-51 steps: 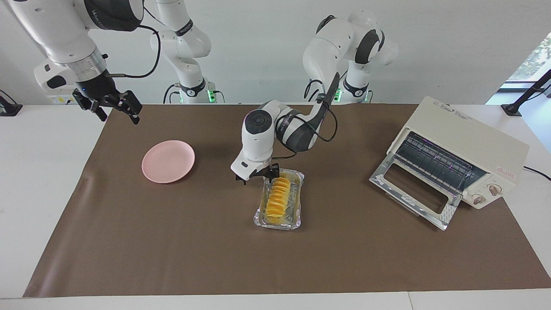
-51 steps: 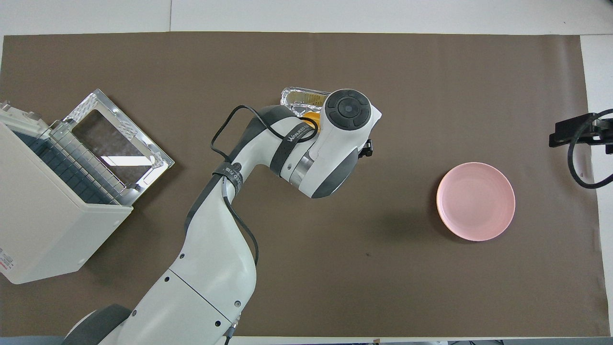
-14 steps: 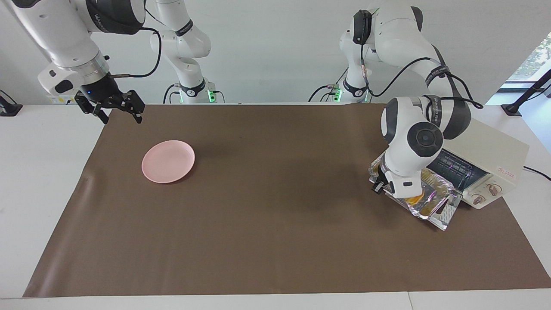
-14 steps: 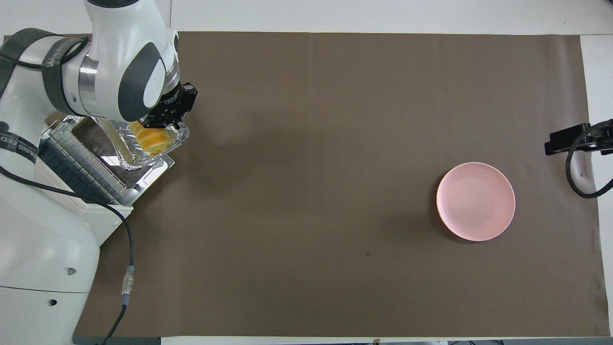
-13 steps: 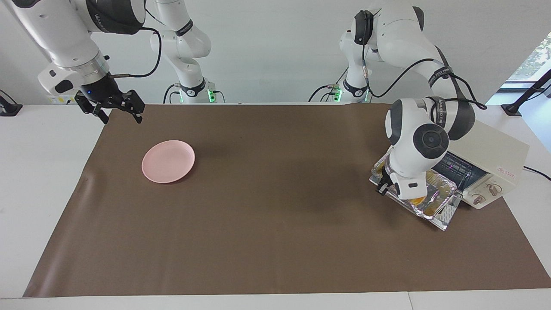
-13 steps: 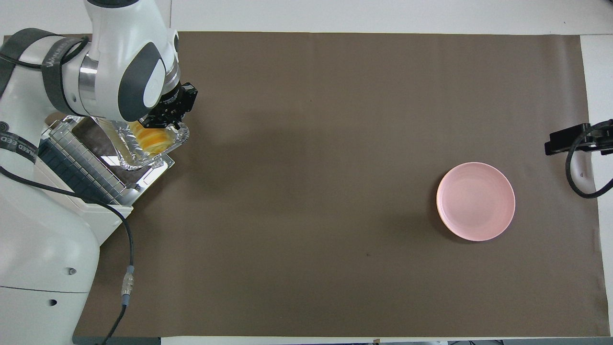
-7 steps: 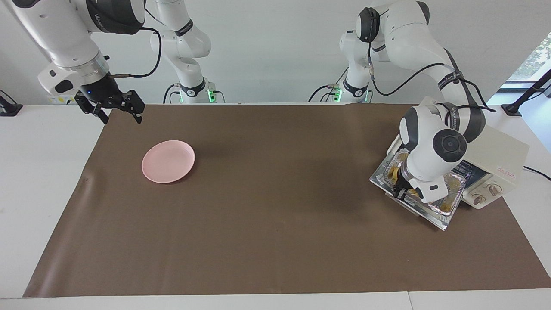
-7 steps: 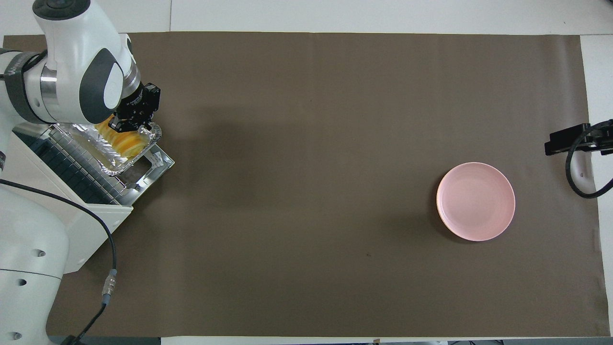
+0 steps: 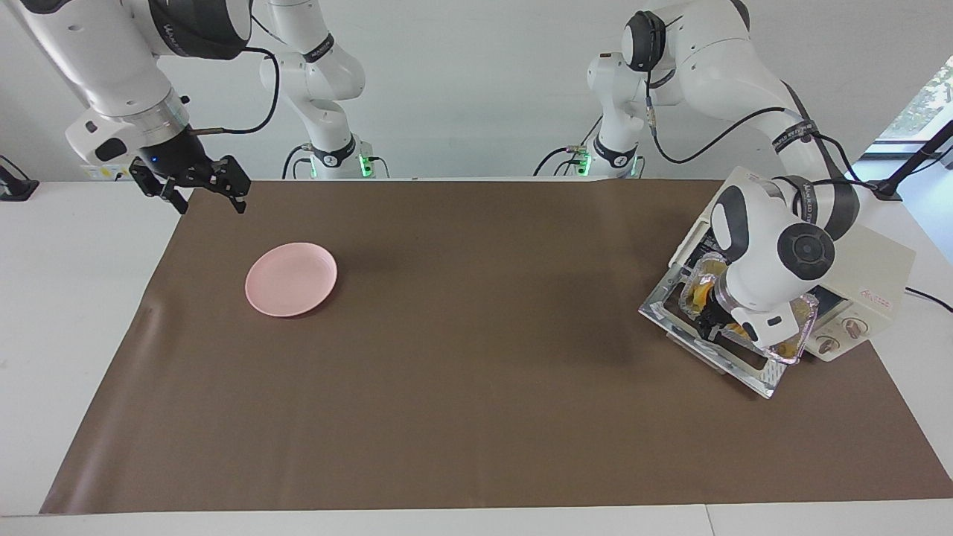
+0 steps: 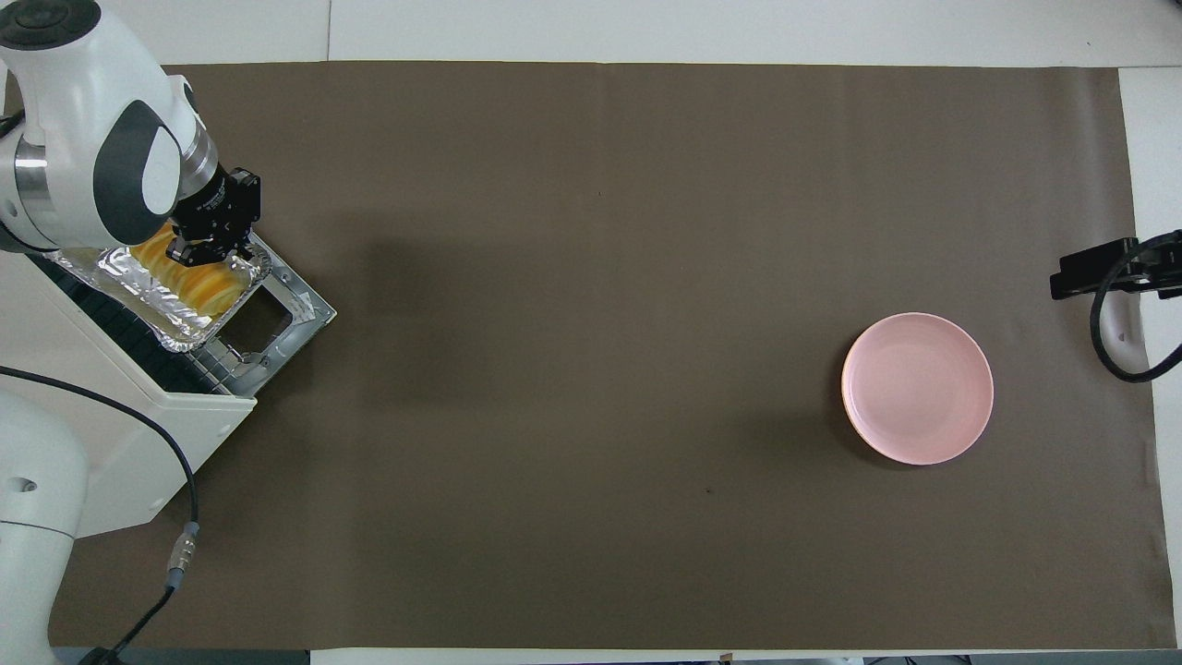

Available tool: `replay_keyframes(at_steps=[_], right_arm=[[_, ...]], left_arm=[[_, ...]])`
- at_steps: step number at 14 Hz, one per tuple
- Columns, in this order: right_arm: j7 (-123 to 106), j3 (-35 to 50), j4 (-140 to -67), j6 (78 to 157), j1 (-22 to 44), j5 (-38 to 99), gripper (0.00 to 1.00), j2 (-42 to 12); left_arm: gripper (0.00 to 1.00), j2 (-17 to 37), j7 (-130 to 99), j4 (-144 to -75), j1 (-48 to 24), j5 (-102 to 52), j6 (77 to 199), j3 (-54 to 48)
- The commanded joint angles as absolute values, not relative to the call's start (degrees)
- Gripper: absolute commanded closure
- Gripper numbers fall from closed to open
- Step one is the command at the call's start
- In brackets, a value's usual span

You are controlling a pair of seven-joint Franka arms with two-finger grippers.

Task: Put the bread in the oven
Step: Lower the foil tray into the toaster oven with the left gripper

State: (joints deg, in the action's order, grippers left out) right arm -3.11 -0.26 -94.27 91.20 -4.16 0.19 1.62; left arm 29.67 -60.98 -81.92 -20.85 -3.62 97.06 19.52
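**Bread on its foil tray, over the oven's lowered door**

Bread lies in the foil tray, which the left hand has pinched by its rim, fingers closed on the foil at the side farthest from the oven mouth. The tray hangs over the lowered door of the oven, its leading side at the wire rack, and looks tilted in the facing view. Whether that side already rests on the rack I cannot tell.

To finish well, I would judge that the tray should be levelled before it goes deeper, so the loaf does not slide toward the low end. Thin foil buckles easily, so the push should run straight across the tray's width, square to the opening, low enough to clear the top of the mouth. Let go only once the tray sits fully on the rack.

Toward the right arm's end of the desk sits a pink plate. The right hand waits there above the desk's edge, fingers spread and holding nothing.
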Motion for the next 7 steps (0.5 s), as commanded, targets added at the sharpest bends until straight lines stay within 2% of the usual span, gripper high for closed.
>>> replay_keyframes(at_steps=[1, 4, 7], right_arm=[[-4.3, 0.4, -95.2, 90.8, -5.0, -0.7, 0.00, 2.6], [-4.3, 0.4, -95.2, 90.8, -5.0, -0.7, 0.00, 2.6], [-4.3, 0.4, -95.2, 90.8, -5.0, -0.7, 0.00, 2.6]], left_arm=[[1.00, 26.5, -59.1, -85.6, -19.7, -2.7, 97.6, 19.1], [1.00, 25.6, -53.7, -85.9, -18.1, -2.7, 96.4, 19.1], [1.00, 22.7, -52.2, -89.0, -17.2, -2.7, 96.2, 19.1]])
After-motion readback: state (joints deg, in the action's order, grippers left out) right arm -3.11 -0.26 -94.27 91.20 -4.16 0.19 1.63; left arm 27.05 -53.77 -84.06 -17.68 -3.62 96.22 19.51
